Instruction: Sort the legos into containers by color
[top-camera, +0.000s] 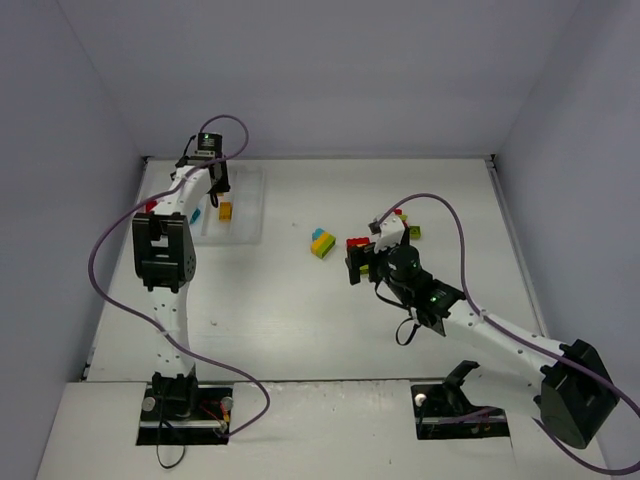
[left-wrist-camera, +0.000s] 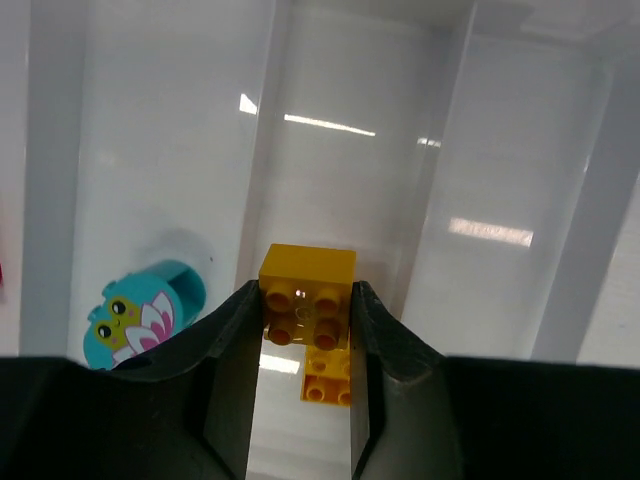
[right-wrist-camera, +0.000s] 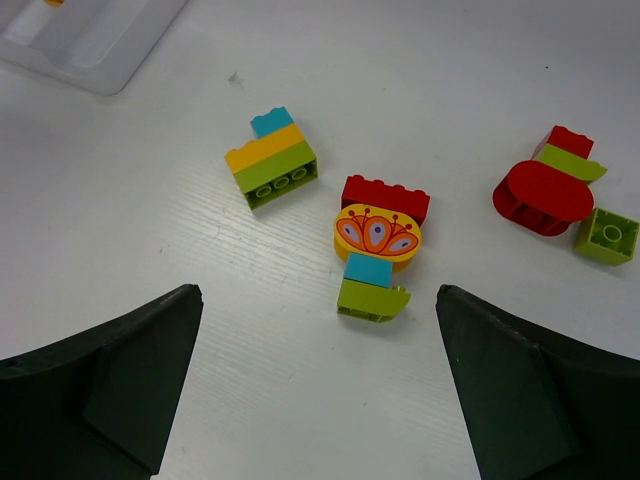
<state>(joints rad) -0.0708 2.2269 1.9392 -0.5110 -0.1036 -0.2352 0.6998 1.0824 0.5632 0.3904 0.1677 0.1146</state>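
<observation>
Seen from above, the white tray (top-camera: 246, 196) lies at ten o'clock on the table (top-camera: 300, 320), and the loose legos sit right of centre. The left gripper (left-wrist-camera: 305, 322) hangs over the tray, its jaws clamped on a yellow brick (left-wrist-camera: 307, 285). At five o'clock from that one, a second yellow brick (left-wrist-camera: 328, 378) lies in the same compartment. A cyan rounded brick (left-wrist-camera: 140, 315) printed with a face rests in the compartment at nine o'clock. The right gripper (top-camera: 356, 262) hovers with jaws spread wide over the middle clump (right-wrist-camera: 378, 245) of red, yellow, cyan and lime. A cyan-yellow-lime stack (right-wrist-camera: 272, 158) lies at ten o'clock from this clump. A red-and-lime clump (right-wrist-camera: 548, 185) lies at two o'clock, and a single lime brick (right-wrist-camera: 606, 236) is just beside it.
</observation>
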